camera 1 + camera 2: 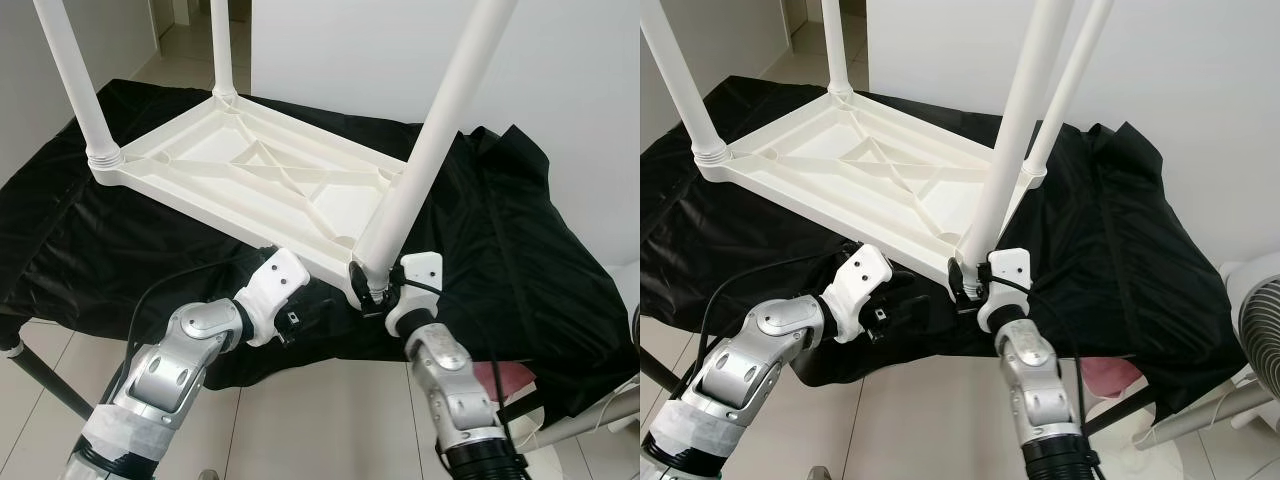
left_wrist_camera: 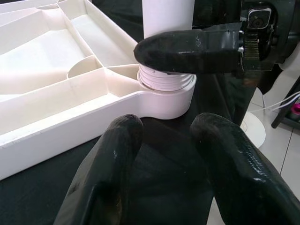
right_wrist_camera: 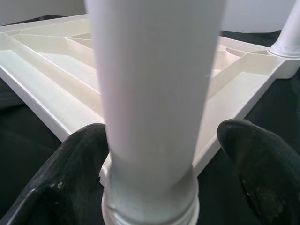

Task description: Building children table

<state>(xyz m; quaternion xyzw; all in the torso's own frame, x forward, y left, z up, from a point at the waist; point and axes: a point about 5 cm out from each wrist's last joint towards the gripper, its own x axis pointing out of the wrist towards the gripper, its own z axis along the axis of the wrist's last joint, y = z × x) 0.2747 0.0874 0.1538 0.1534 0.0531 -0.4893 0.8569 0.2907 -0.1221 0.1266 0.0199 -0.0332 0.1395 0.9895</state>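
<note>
Item: child's table, in assembly. Tabletop (image 1: 240, 180): white plastic, lying upside down on a black cloth (image 1: 500, 230) over a stand, ribbed underside up. Legs: four white tubes stand up from the corners, namely far-left leg (image 1: 75, 75), far leg (image 1: 222, 45), right leg (image 1: 1065, 80) and near leg (image 1: 425, 150). The first three look seated in their sockets, though I cannot check how tight. The near leg stands in the near corner socket (image 2: 166, 91), its threaded collar showing above the socket rim, so I judge it only part screwed in. My right gripper (image 1: 377, 287): at the foot of the near leg, one finger on each side of the tube; its wrist view shows a gap at one finger, so I cannot tell whether it is clamped. My left gripper (image 1: 300, 320): fingers (image 2: 108, 159) spread apart, holding nothing, low over the cloth just beside the near corner and pointed at the socket. Status, as I judge it: all legs placed; left to do is turning the near leg home, then setting the table upright.
</note>
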